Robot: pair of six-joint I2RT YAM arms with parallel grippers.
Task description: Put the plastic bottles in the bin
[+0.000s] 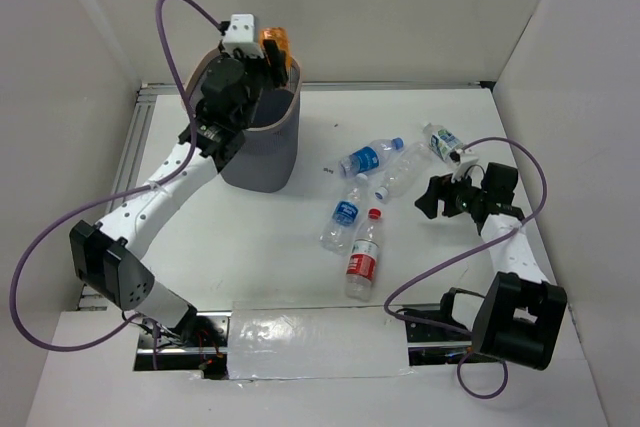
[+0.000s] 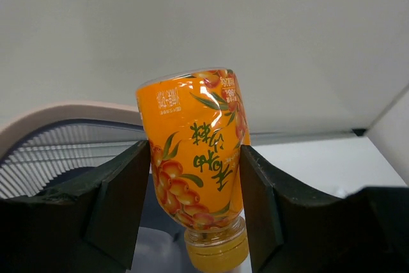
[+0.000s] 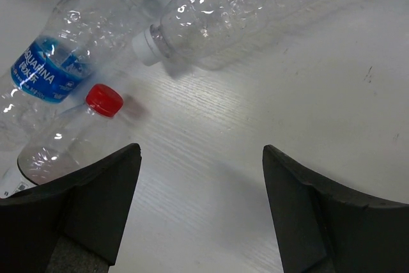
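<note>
Found the bin [image 1: 265,157] upright at the far left of the surface [image 1: 300,247], its mouth largely hidden by the left arm [image 1: 160,197]; found the left fingers [image 2: 121,190] clamped on the orange bottle [image 2: 192,151] above the bin's far edge, long axis near upright in the wrist view, capped end down and partly cut off; found the right fingers [image 3: 96,190] apart, empty, over the surface near five bottles [image 1: 365,159] lying flat; found the red-capped bottle [image 3: 70,139] cut off in the right wrist view, capped end pointing away from the arm bases.
</note>
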